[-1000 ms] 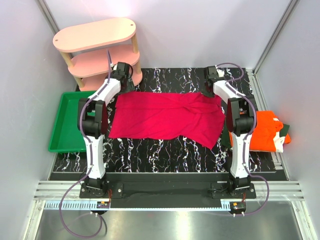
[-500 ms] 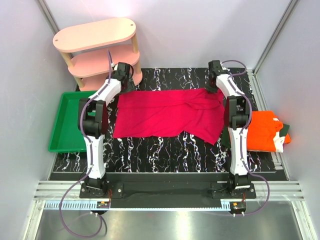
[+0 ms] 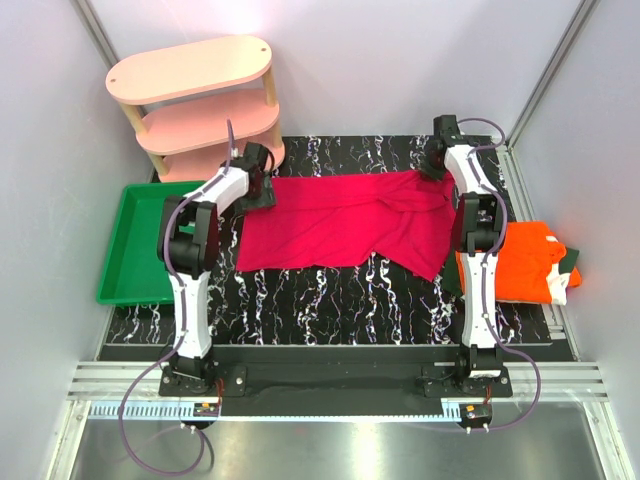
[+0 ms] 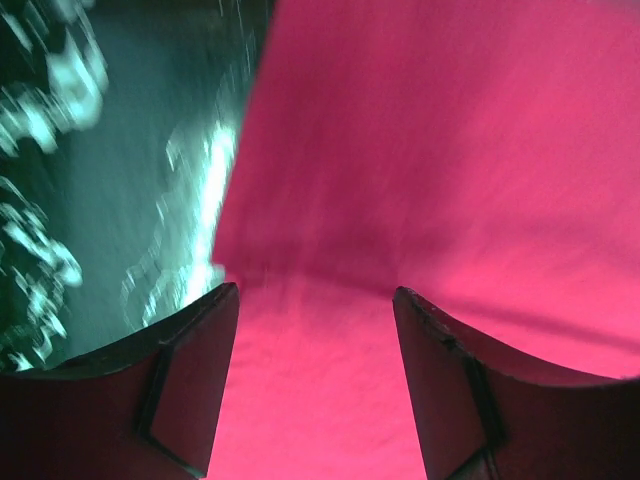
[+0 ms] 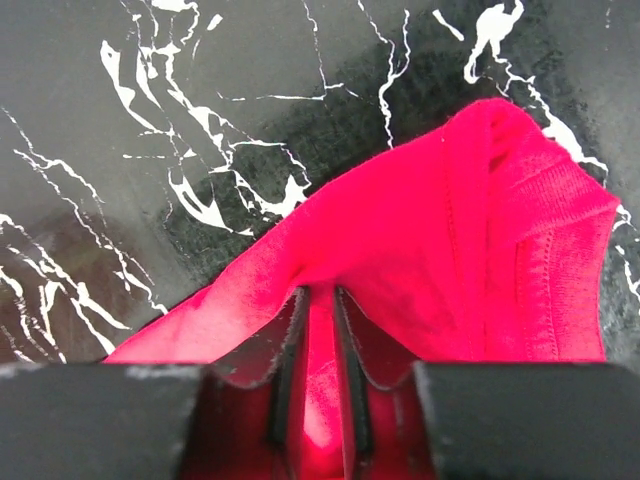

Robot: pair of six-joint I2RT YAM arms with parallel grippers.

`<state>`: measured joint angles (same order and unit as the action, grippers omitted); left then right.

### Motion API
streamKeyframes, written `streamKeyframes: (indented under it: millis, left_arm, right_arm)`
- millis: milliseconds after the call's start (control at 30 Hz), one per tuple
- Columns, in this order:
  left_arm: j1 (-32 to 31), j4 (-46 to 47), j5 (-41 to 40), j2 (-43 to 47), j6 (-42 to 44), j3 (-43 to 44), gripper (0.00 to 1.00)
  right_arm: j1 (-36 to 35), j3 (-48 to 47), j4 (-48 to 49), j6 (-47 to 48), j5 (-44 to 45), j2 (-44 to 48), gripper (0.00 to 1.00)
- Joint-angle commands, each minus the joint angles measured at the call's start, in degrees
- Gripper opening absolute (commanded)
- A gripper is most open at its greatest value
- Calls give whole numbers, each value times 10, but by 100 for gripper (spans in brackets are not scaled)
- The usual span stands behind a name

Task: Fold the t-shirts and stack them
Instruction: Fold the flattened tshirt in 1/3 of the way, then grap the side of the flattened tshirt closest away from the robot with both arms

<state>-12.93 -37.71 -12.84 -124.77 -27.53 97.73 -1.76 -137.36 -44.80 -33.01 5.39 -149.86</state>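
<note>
My right gripper (image 5: 318,300) is almost closed and pinches a fold of the crimson t-shirt (image 3: 340,222). My left gripper (image 4: 312,300) is wide open over its left edge. The shirt lies spread at the frame centre, and the orange t-shirt (image 3: 527,262) lies at the right.

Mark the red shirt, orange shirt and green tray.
red t-shirt (image 3: 340,220): top external view, middle of the spread cloth.
orange t-shirt (image 3: 530,262): top external view, folded body.
green tray (image 3: 133,250): top external view, bare floor.
</note>
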Motion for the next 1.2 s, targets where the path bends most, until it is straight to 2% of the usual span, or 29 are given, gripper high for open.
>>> streamKeyframes:
  millis: [0, 100, 133, 267, 333, 433, 533, 600, 633, 733, 833, 867, 900, 1033, 1133, 1167]
  left_arm:
    - [-24, 9, -7, 87, -9, -38, 68]
    - [-44, 20, -33, 131, -9, -58, 70]
    - [-48, 22, -38, 139, -8, -61, 70]
    - [-64, 25, -53, 182, -14, -93, 71]
    - [-67, 25, -58, 211, -17, -108, 72]
    - [-70, 29, -64, 248, -23, -148, 73]
    - [-78, 29, -61, 288, -25, -196, 71]
    - [-97, 30, -68, 317, -31, -247, 70]
    - [-106, 33, -75, 330, -32, -267, 71]
    - [-157, 41, -121, 393, -39, -364, 72]
    - [-204, 41, -147, 431, -60, -418, 79]
    - [-226, 37, -160, 438, -72, -427, 91]
    - [-236, 34, -170, 450, -77, -435, 99]
    - [-252, 14, -226, 493, -92, -456, 99]
    - [-250, 23, -262, 565, -70, -457, 99]
    - [-243, 36, -251, 583, -36, -460, 99]
  right_arm:
    - [-4, -22, 11, 9, -45, 37, 28]
    - [-19, -36, 11, 10, -39, 90, 44]
    - [-24, -37, 10, 13, -35, 105, 52]
    - [-42, 11, 9, 18, -22, 189, 61]
    - [-55, 45, 9, 27, -13, 242, 61]
    - [-70, 147, 43, 33, -5, 315, 61]
    - [-90, 313, 78, 19, -16, 394, 57]
    - [-111, 390, 95, 22, -4, 462, 55]
    - [-145, 462, 110, 25, 17, 488, 55]
    - [-193, 578, 133, 52, 80, 572, 55]
    - [-232, 650, 139, 63, 118, 630, 56]
    - [-248, 664, 141, 66, 139, 654, 57]
    - [-252, 677, 142, 72, 146, 667, 57]
    - [-257, 738, 159, 73, 136, 735, 57]
    - [-258, 764, 164, 77, 116, 794, 57]
    - [-260, 771, 163, 79, 117, 826, 57]
